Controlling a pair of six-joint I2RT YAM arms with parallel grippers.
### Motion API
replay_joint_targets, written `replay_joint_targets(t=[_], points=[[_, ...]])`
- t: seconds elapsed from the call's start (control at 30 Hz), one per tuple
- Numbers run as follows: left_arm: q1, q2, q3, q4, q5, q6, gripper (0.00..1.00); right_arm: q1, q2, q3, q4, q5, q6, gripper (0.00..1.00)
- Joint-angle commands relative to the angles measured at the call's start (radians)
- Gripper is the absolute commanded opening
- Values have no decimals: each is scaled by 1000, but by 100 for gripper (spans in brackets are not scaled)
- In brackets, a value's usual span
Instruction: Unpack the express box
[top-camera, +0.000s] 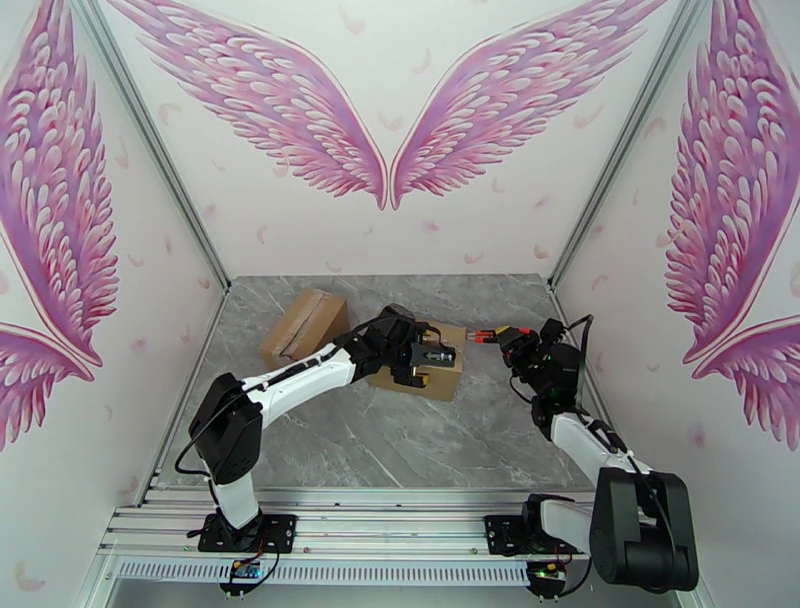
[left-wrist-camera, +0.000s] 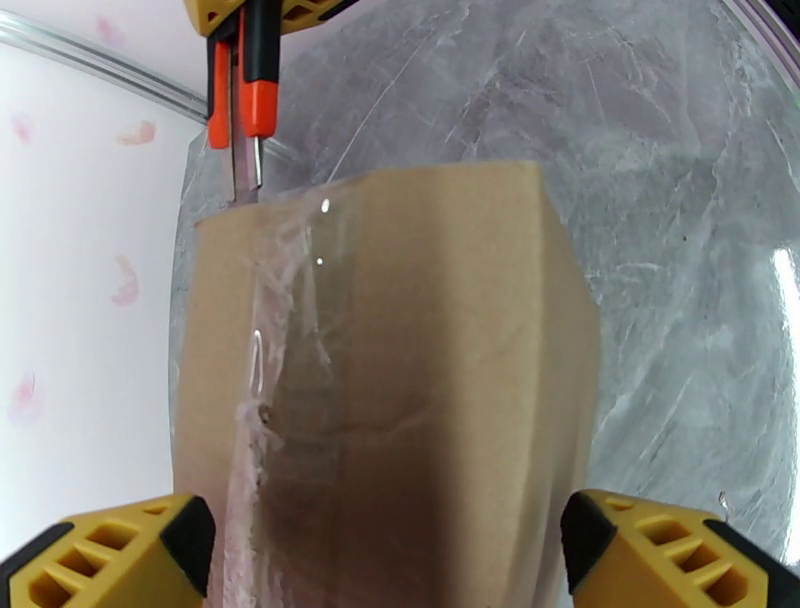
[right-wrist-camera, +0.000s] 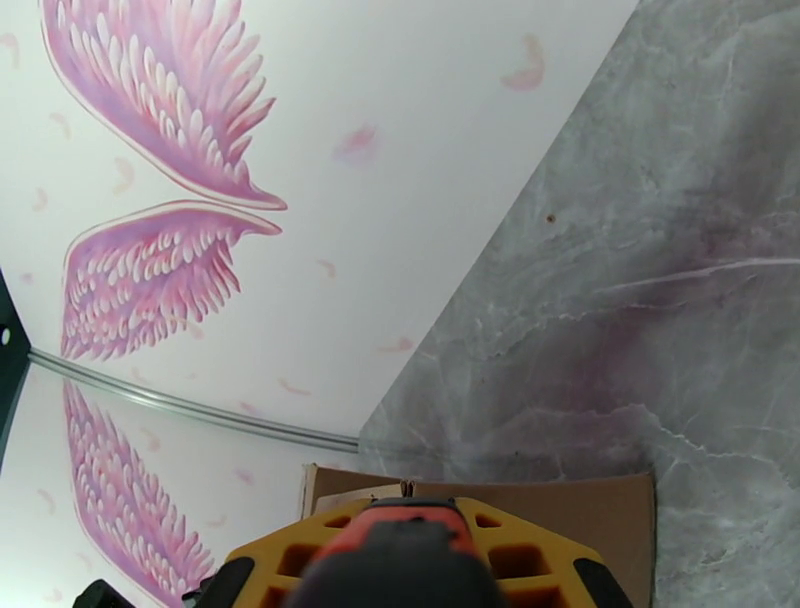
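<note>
The express box (top-camera: 443, 383) is a brown carton sealed with clear tape, lying mid-table. My left gripper (top-camera: 432, 362) rests over its top, open, with one yellow finger on each side of the carton (left-wrist-camera: 400, 380); whether they press on its sides I cannot tell. My right gripper (top-camera: 514, 340) is shut on an orange and black utility knife (top-camera: 486, 336). In the left wrist view the knife (left-wrist-camera: 250, 85) points down at the box's far edge, its blade at the tape seam. The right wrist view has the knife handle (right-wrist-camera: 400, 540) between yellow fingers, with the box (right-wrist-camera: 590, 510) just beyond.
A second brown carton (top-camera: 303, 326) lies at the back left of the grey marble table (top-camera: 400, 440). White walls with pink wings and metal corner posts enclose the table on three sides. Open surface lies in front of the box.
</note>
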Motion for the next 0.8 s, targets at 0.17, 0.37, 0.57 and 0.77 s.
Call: replay_joint_targets(t=[0.17, 0.37, 0.57, 0.77], points=[[4, 25, 45, 17, 19, 5, 98, -5, -51, -44, -42, -87, 1, 0], [10, 72, 92, -10, 67, 11, 99, -4, -97, -69, -107, -112, -32, 0], [36, 91, 112, -17, 87, 6, 99, -6, -106, -55, -186, -202, -65, 0], [68, 99, 123, -27, 110, 2, 99, -5, -104, -29, -273, -288, -103, 0]])
